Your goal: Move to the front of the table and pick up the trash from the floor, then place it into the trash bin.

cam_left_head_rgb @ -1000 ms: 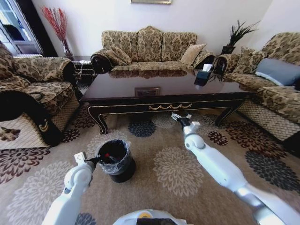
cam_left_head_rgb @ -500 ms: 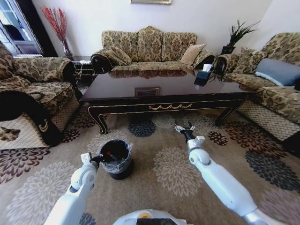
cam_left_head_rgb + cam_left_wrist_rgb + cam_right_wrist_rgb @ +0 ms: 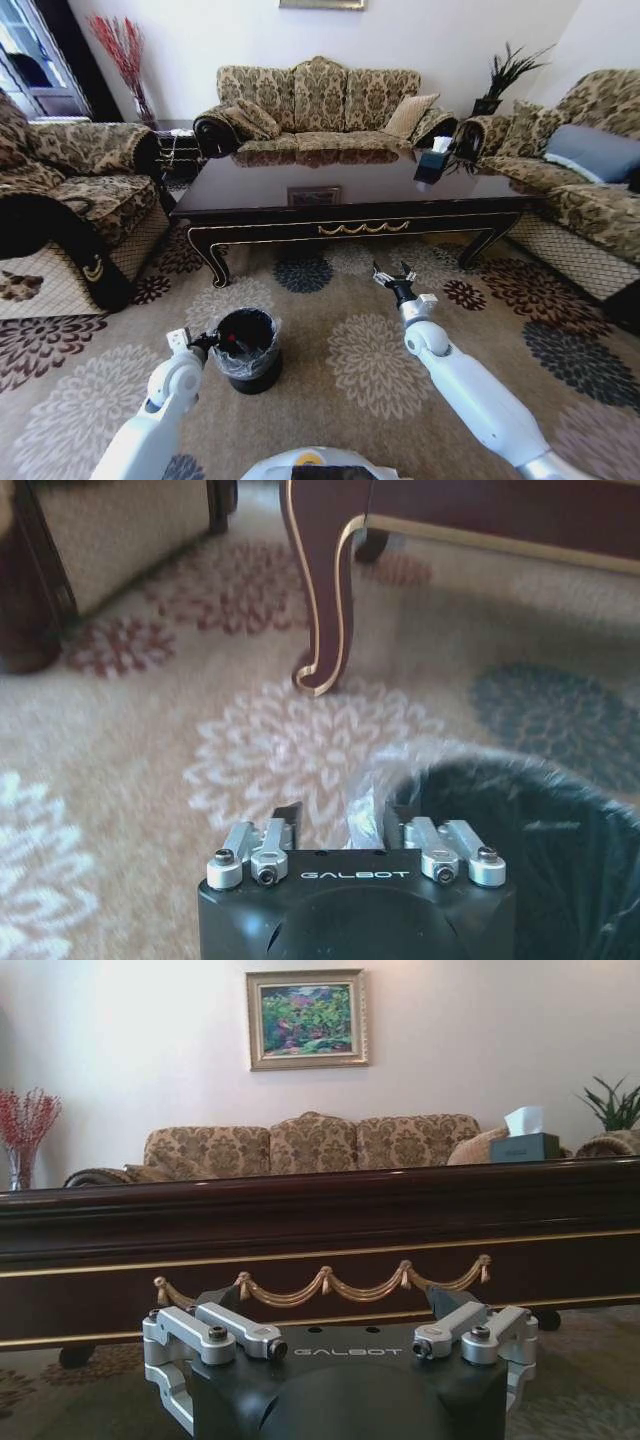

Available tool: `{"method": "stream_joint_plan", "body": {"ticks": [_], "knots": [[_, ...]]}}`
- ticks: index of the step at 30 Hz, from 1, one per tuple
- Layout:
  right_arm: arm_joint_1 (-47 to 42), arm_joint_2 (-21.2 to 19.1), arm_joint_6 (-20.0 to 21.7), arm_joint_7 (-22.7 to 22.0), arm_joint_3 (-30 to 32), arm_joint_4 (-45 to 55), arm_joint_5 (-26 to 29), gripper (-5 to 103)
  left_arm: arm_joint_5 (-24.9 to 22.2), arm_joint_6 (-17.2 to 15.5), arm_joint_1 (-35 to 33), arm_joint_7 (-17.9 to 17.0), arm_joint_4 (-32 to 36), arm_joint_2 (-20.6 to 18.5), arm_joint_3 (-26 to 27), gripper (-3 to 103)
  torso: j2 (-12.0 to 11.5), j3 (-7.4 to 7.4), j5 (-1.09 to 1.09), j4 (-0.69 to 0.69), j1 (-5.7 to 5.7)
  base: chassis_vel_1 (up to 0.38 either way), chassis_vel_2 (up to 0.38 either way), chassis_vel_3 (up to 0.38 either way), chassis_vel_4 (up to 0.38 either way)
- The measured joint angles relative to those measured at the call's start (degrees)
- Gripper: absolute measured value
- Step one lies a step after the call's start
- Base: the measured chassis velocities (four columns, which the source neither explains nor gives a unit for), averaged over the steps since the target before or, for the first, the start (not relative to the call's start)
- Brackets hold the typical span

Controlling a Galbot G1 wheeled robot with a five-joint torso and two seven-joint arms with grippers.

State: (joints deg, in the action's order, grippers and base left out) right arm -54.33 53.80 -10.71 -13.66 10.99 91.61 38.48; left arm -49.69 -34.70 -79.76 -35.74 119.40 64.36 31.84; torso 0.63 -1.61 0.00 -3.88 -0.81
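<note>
Parked before the table [image 3: 350, 195]. Left gripper [image 3: 207, 343] at the trash bin [image 3: 247, 348] rim, opening, letting go of its liner; right gripper [image 3: 393, 276] spread wide, empty. Something red already binned.

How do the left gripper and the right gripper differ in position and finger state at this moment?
The left gripper sits at the rim of the trash bin, fingers opening, letting go of the clear bag; the right gripper hangs open and empty over the floor, facing the table. Both are well above the carpet.
</note>
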Motion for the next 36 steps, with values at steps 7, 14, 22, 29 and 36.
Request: {"method": "stream_joint_plan", "body": {"ticks": [7,14,22,29,36], "knots": [[-4.2,-0.4,4.2,-6.8,5.6,4.8,2.0,100,7.1,-2.4,-5.1,0.8,8.1,-2.3,5.9,69,0.0,0.00,0.01,0.00,0.00,0.000,0.000,0.000,0.000],[-11.1,-3.0,3.8,-5.8,12.9,11.7,2.9,100,18.2,7.1,-9.6,9.1,12.8,-2.7,10.7,95,0.0,0.00,0.02,0.00,0.00,0.000,0.000,0.000,0.000],[-27.3,-2.4,0.7,0.2,23.9,24.3,-2.7,100,26.0,26.9,-20.7,19.7,16.3,2.0,15.9,100,0.0,0.01,0.00,0.00,0.01,0.000,0.000,0.000,0.000],[-35.3,-0.4,1.6,0.0,26.0,33.0,-5.8,100,28.6,30.5,-25.8,21.7,19.7,4.2,18.5,100,0.0,0.01,0.01,0.00,0.01,0.000,0.000,0.000,0.000],[-40.9,1.1,1.5,2.0,28.8,37.0,-6.5,100,28.9,28.0,-27.1,21.3,23.4,7.0,18.5,100,0.0,0.00,-0.01,-0.01,0.01,0.000,0.000,0.000,0.000]]}}
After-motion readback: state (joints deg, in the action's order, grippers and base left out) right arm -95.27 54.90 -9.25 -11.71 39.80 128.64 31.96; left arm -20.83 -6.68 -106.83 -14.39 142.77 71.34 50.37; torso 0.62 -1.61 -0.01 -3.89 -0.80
